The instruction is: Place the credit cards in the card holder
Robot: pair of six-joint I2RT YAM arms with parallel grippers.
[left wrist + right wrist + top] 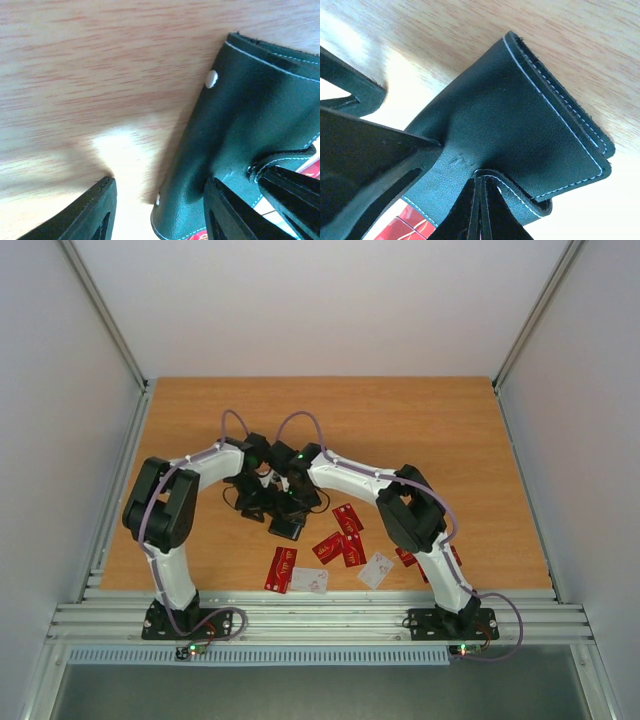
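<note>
Card holder (287,527) clamped by right pincer (480,202), left pincer (159,189) standing apart

The two pincers meet at the centre of the top view, over the middle of the bench (200,420). The black card holder sits just below them there, up and left of the scattered cards.

In the right wrist view, the right pincer's two fingers are pressed together at the bottom centre of the frame. They are clamped on a narrow stitched flap that curls off the holder's lower edge. The rest of the holder fans toward the upper right of that frame, folded, with white stitching (555,120) along its layered edge. Whether it touches the wood behind it cannot be told.

In the left wrist view, the left pincer's fingers stand well apart at the bottom of the frame. The one at lower left has only bare wood beside it. The one at lower centre lies against the holder's dark face. The holder fills the right half of this frame, tilted, with a white snap stud (212,78) near its upper left corner.

The credit cards (328,547) lie loose on the bench in the lower centre and lower right of the top view. Most are red, two near the front edge are pale, and some lie partly under the right arm (420,520).
</note>
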